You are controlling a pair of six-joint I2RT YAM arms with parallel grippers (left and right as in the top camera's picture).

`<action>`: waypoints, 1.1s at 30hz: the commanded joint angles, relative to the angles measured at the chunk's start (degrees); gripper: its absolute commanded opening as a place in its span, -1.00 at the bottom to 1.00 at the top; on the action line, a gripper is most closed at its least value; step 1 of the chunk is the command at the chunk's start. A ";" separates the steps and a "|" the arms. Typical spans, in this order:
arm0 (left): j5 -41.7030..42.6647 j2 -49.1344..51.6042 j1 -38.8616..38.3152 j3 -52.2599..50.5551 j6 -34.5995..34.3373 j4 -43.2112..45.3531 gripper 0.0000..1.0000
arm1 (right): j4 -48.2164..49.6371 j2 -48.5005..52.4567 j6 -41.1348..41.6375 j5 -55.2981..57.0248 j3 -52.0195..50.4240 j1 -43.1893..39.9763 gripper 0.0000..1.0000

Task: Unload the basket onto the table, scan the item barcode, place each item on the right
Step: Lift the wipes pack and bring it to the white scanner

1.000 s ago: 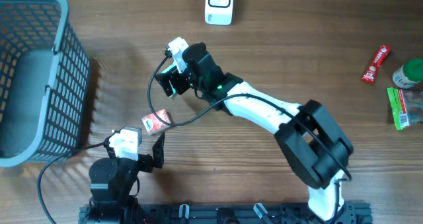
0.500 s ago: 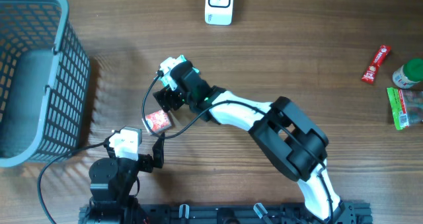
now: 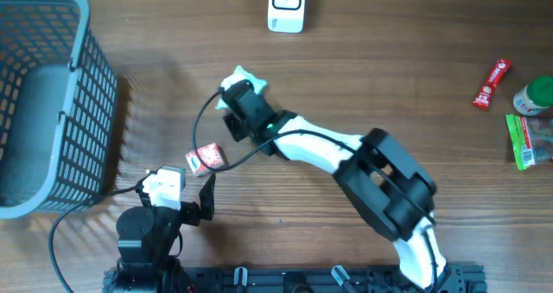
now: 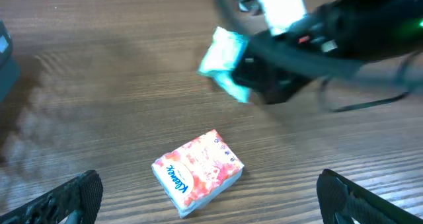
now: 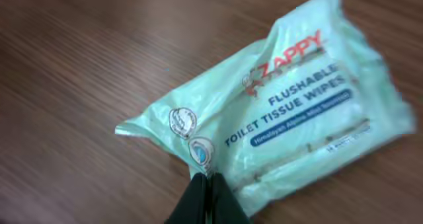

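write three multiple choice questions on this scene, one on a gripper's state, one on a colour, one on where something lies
1. How does the right gripper stand to the wipes pack?
A. open above it
B. shut on its edge
C. shut, well apart from it

2. What colour is the wipes pack's wrapper?
A. red
B. black
C. mint green

3. Where is the Kleenex pack?
A. lying on the table
B. held in the right gripper
C. stacked on the wipes pack

Answers:
1. B: the right wrist view shows the closed jaws pinching the pack's near edge.
2. C: the wrapper is pale green in every view.
3. A: the left wrist view shows it flat on the wood, apart from the wipes pack and the right gripper.
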 commanded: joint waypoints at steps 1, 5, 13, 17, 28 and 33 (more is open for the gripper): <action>0.48 -0.35 0.26 -0.26 0.63 0.22 1.00 | -14.43 -10.03 2.82 2.14 -0.70 -3.69 -0.91; 0.48 -0.37 0.26 -0.26 0.63 0.22 1.00 | -31.43 -19.30 5.79 1.64 -0.70 -7.89 -0.91; 0.48 -0.37 0.26 -0.26 0.63 0.22 1.00 | -38.82 -20.76 10.56 -9.97 -0.66 -9.77 0.99; 0.48 -0.37 0.26 -0.24 0.63 0.22 1.00 | -34.36 -17.68 19.26 5.55 -0.66 -7.10 0.99; 0.50 -0.37 0.26 -0.26 0.63 0.22 1.00 | -28.94 -2.38 27.93 24.52 0.46 -1.03 0.41; 0.48 -0.37 0.26 -0.26 0.63 0.22 1.00 | -31.12 -1.44 28.09 29.31 0.48 -1.18 -0.28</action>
